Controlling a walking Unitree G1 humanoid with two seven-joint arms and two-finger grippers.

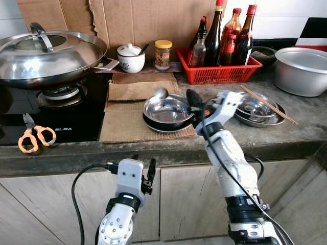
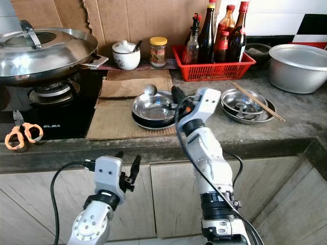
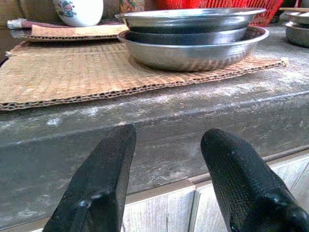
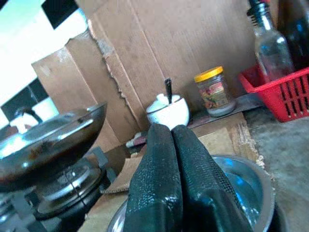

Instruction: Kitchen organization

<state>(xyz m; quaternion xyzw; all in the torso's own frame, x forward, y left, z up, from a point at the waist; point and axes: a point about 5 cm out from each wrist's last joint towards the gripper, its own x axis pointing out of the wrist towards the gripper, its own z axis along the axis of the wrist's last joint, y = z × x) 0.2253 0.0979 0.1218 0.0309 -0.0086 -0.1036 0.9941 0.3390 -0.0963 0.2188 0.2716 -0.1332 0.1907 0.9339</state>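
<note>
On the grey counter (image 1: 306, 122), right in the middle, sits a stack of shiny metal bowls (image 1: 166, 113) on a sheet of brown cardboard (image 1: 127, 125). The right gripper (image 1: 193, 104) is at the bowls' 3 o'clock edge, over the rim, with its two black fingers (image 4: 169, 183) squeezed tight together and a ladle's handle between them. The gripper does not touch the rim.

The left gripper (image 1: 144, 171) is low down at 6 o'clock, in front of the cupboard doors (image 1: 184, 204) and below the counter's front edge. Its fingers (image 3: 104, 183) are spread apart — they hold nothing, and they point up at the bowls.

At 9 o'clock from the bowls is a black stove (image 1: 56, 115) with a big wok (image 1: 48, 58) under a metal lid. Orange scissors (image 1: 34, 137) lie on the stove's front edge, at about 8 o'clock.

At 12 o'clock, by the cardboard wall, stand a white pot with a spoon (image 1: 131, 57) and a small jar with a yellow lid (image 1: 163, 54). At 1 o'clock is a red basket (image 1: 217, 71) full of dark bottles (image 1: 214, 35).

At 3 o'clock, more metal dishes (image 1: 258, 109) are stacked, with chopsticks (image 1: 268, 104) lying across them. Far off at 2 o'clock is a big silver pot (image 1: 301, 69).
</note>
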